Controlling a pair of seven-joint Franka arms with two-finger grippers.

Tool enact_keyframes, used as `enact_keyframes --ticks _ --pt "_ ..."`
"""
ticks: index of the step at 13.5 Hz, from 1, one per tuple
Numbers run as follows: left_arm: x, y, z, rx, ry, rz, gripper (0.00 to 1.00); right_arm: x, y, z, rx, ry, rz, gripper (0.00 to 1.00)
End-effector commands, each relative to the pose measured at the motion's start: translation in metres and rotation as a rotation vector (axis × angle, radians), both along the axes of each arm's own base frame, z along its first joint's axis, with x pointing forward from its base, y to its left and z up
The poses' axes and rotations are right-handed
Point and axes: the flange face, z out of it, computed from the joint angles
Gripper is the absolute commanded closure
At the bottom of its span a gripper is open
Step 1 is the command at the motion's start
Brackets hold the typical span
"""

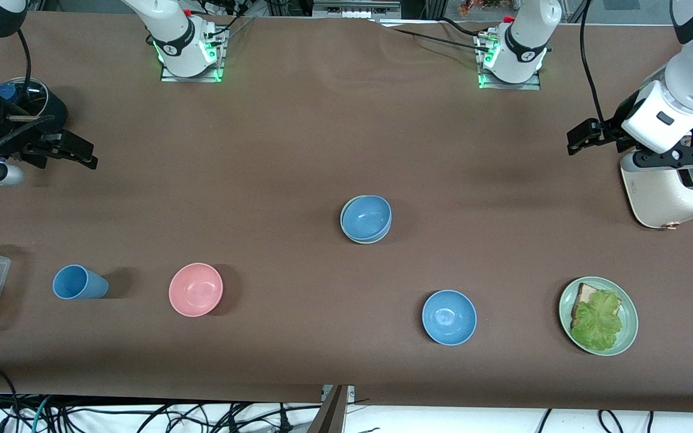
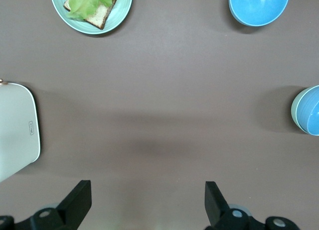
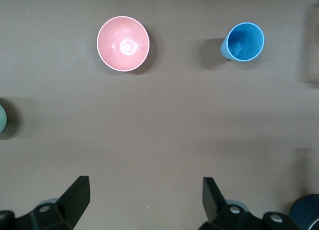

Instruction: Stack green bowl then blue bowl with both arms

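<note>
On the brown table [image 1: 298, 150], the blue bowl [image 1: 367, 216] is already set inside the green bowl [image 1: 352, 236] near the middle. Nothing seems left. Left gripper [image 1: 587, 137] and right gripper [image 1: 67, 150] are spread wide, empty, over the table's ends.

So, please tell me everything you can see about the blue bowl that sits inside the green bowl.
The blue bowl is small, round and plain, a matte dusty blue, and looks like ceramic or plastic. It stands upright and empty, nested in the green bowl, whose pale rim shows around it as a thin crescent. The pair sits near the middle of the table, farther from the front camera than the glossier blue bowl. No gripper touches it.
</note>
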Motion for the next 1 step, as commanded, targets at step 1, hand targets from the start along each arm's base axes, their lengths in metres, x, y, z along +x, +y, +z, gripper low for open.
enact_keyframes --ticks 1 --pt "0.0041 0.0041 0.0026 -0.014 0.006 -0.009 0.0 -0.0013 0.0022 0.0066 0.02 -0.011 -0.002 0.0"
